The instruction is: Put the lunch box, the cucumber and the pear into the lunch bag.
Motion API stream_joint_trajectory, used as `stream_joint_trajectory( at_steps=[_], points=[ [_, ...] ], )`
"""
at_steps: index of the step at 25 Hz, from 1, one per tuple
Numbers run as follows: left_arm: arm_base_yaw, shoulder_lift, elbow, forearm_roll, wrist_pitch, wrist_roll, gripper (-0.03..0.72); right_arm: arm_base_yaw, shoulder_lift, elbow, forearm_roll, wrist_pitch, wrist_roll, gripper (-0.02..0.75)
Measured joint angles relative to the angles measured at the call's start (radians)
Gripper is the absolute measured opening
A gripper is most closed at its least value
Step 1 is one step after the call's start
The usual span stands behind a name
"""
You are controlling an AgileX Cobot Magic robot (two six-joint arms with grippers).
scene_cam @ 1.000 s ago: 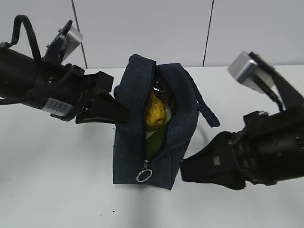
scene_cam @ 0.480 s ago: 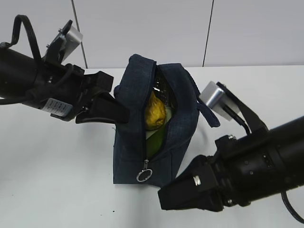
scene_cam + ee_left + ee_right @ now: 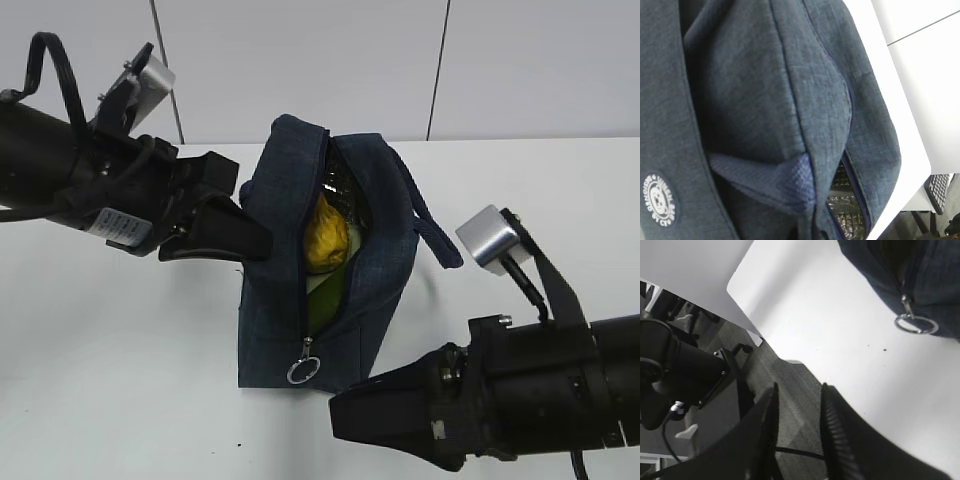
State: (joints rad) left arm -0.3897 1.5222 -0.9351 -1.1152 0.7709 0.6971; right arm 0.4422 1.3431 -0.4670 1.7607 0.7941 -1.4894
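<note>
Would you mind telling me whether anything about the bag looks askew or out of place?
The lunch bag stands upright, its zipper open, with the pear showing in the gap. Nothing has spilled.

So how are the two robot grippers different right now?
The left gripper is pressed against the bag's side, partway up; the right gripper hangs apart from it, low by the front corner near the ring pull. The right gripper's fingers show a gap with nothing between them; the left one is shut. Both are black and point toward the bag.
</note>
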Motion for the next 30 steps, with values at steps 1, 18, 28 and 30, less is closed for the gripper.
stream_joint_trajectory(
  at_steps=[1, 18, 28, 30],
  points=[
    [0.0, 0.0, 0.0, 0.0, 0.0, 0.0, -0.015, 0.0, 0.0, 0.0, 0.007, -0.01, -0.032, 0.237],
    [0.0, 0.0, 0.0, 0.001, 0.0, 0.0, -0.015, 0.0, 0.04, 0.001, 0.021, -0.08, -0.413, 0.25],
    [0.0, 0.0, 0.0, 0.001, -0.002, 0.0, -0.015, 0.0, 0.181, -0.004, 0.024, -0.144, -0.717, 0.29],
    [0.0, 0.0, 0.0, 0.001, -0.002, 0.0, -0.015, 0.0, 0.211, -0.018, 0.026, -0.145, -0.755, 0.293]
  ],
)
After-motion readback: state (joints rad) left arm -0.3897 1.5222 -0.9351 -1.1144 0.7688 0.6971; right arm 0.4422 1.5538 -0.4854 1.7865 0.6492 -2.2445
